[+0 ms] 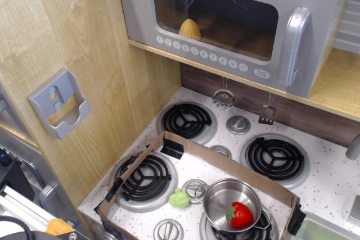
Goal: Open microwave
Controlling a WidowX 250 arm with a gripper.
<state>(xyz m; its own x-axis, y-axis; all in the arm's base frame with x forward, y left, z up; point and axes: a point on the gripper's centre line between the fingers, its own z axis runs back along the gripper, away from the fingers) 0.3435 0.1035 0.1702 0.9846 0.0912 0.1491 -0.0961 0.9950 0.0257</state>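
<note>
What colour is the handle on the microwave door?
Silver. The chunky vertical handle on the grey microwave shows clearly in the observation image view.

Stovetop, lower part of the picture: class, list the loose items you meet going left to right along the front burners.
Green toy → steel pot → red strawberry, which lies inside the pot at its right side.

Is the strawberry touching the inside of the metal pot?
Touching. The only view shows the strawberry lying inside the metal pot, resting against its bottom and near wall with no gap.
</note>
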